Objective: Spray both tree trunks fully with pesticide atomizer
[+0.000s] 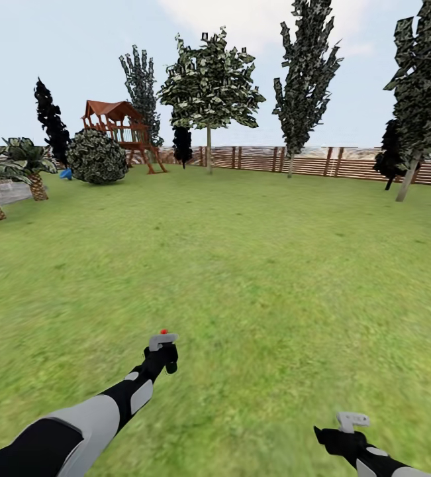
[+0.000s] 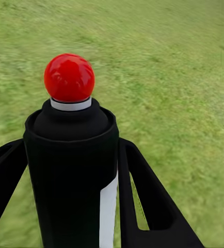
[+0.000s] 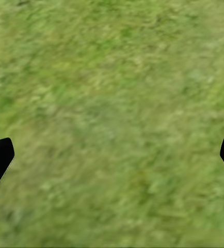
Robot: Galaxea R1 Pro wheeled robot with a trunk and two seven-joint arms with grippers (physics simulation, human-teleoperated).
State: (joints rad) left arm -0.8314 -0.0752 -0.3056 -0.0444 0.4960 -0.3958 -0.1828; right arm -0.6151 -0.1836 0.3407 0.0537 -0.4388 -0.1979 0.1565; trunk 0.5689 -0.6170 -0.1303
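Big green lawn [image 1: 241, 265], trees [image 1: 208, 86] far off. The left claw [image 2: 70, 170] squeezes the pesticide atomizer [image 2: 70, 139]; the right claw [image 3: 112, 155] gapes. Spraying from here might miss the trunks.

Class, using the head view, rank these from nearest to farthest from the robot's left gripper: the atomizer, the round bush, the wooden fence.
1. The atomizer, held in the left gripper, low in the view.
2. The round bush, far across the lawn, to the left.
3. The wooden fence, behind, along the garden's back edge.
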